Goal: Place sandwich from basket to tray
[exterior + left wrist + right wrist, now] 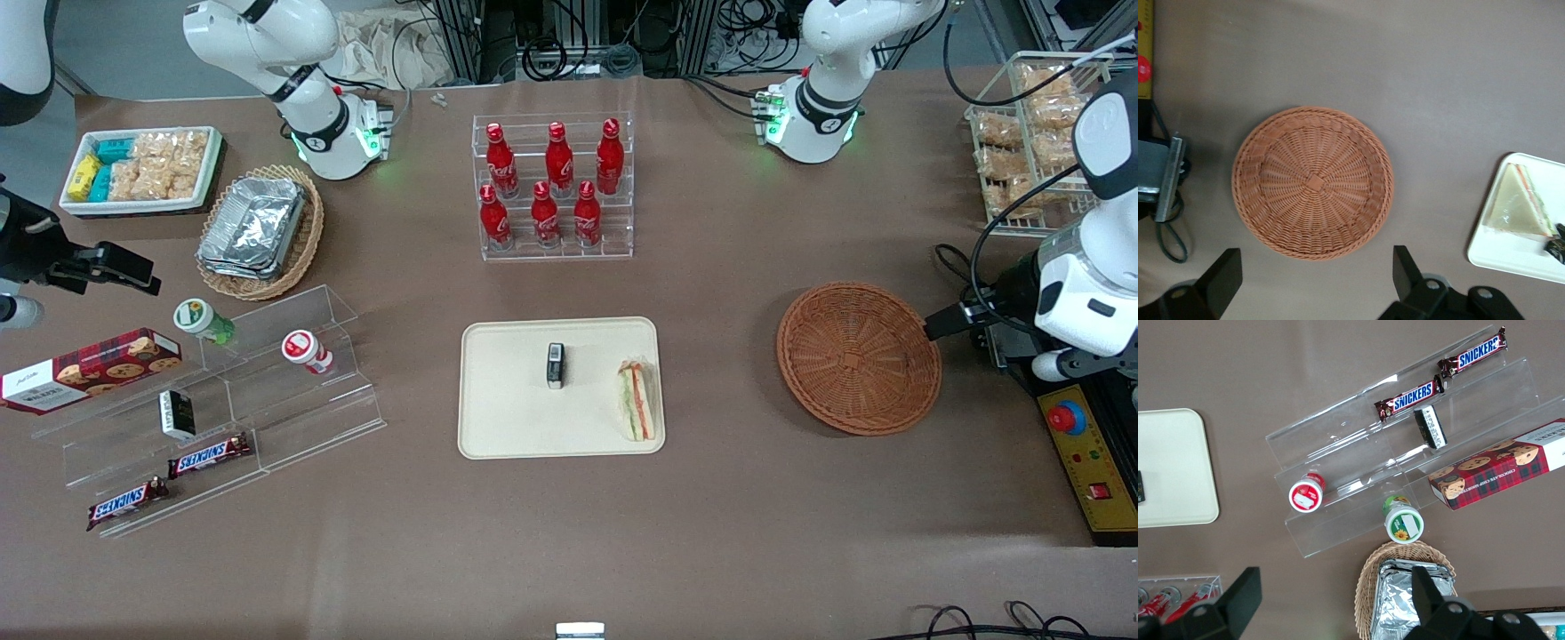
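The sandwich (637, 401), a triangle wedge of pale bread w/ green, red & orange layers, lies on the flat cream tray (498, 427) w/ rounded corners. It sits right at the tray edge nearest the working arm, touching or nearly touching the low rim. The round red-brown wicker basket (858, 357) has nothing in it, so the job isn't done yet.

The gripper (1317, 283) hangs above the basket, near the basket's edge. Its two black fingers (1223, 279) are spread wide apart, though far narrower than the basket, & hold nothing.

How the sandwich would handle, as a guess: light & soft. Bread squashes easy, & the layers could slide apart if squeezed hard. It looks wrapped in clear film, so maybe a bit slippery too. Best spot to take hold would be across the two flat bread faces, near the middle, w/ a soft squeeze, not at the thin tip.

Edges & room: the sandwich is so close to the rim that a bump could tip it off the tray. A small black box w/ a pale label (556, 365) stands near the tray middle, well apart from the sandwich. Bare brown table (720, 373) lies btw tray & basket, so lots of room to move there. Nothing tall stands close by.
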You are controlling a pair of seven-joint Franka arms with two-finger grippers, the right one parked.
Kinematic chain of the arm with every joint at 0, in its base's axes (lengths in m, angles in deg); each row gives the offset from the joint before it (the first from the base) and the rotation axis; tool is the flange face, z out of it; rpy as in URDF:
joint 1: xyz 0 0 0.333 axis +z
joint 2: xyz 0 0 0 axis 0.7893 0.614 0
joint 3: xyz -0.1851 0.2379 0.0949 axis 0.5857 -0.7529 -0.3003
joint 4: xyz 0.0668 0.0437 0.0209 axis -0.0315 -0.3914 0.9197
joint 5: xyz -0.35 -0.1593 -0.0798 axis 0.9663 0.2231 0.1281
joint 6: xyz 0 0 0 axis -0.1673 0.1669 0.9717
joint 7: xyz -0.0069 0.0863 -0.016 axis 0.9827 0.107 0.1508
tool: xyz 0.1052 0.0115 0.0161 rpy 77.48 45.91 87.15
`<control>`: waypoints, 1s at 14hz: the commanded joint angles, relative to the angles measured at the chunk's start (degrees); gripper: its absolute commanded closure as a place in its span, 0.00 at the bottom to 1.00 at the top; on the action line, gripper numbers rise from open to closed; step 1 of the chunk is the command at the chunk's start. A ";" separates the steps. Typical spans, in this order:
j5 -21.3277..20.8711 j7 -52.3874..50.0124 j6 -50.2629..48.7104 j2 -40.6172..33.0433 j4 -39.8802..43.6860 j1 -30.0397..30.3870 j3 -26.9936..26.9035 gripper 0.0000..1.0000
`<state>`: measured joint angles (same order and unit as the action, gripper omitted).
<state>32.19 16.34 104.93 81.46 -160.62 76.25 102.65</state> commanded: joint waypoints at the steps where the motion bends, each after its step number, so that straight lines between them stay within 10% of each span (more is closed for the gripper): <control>1: -1.29 -1.18 -1.76 -2.86 -0.41 -3.97 -4.61 0.00; 3: -0.85 -1.09 -2.72 -4.36 -0.50 -14.42 -16.29 0.00; 14: 1.25 10.58 -3.77 -7.28 0.96 -24.13 -27.24 0.00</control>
<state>32.18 22.30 102.59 72.32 -163.52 53.16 76.44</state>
